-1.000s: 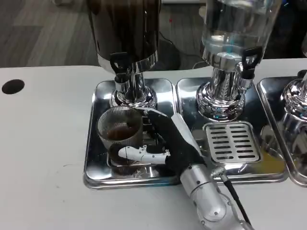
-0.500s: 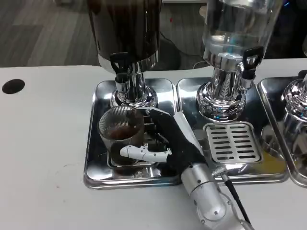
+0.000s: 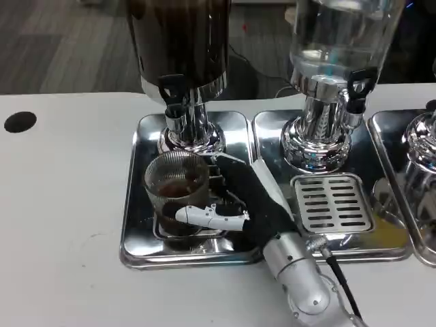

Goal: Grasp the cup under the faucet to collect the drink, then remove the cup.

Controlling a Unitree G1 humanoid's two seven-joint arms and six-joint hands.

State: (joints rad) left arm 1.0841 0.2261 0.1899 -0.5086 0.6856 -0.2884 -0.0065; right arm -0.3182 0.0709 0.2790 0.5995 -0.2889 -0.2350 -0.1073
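Glass cup (image 3: 176, 193): ribbed and clear, with a little dark drink in the bottom; you see it upright on the left drip tray (image 3: 136, 231), just in front of the dark dispenser's faucet (image 3: 174, 102).
Right hand (image 3: 235, 201): your hand is clamped on the cup from the cup's right side, a white finger (image 3: 204, 216) lying across the cup's front wall and the dark palm standing off from its flank.
Right forearm (image 3: 303, 279): silver, running from the hand toward the near right, with a black cable (image 3: 340, 286) beside it.
Dark dispenser (image 3: 182, 48): directly behind the cup, its tank dark and opaque, standing on a chrome pedestal (image 3: 189, 133) with a black tap lever above the spout.
Clear dispenser (image 3: 334, 41): to the right of the cup and further back, a see-through tank on its own chrome base, with a black tap (image 3: 360, 85).
Slotted grate (image 3: 332, 203): right of the cup, beyond your hand, set into the second drip tray (image 3: 381, 248).
Third dispenser (image 3: 419, 157): far right of the cup, only a chrome base at the edge.
Bench (image 3: 61, 225): white, with a round black hole (image 3: 19, 122) well to the left of the cup.
Writing: you can read no brand, label or lettering on any tank, tray or cup.
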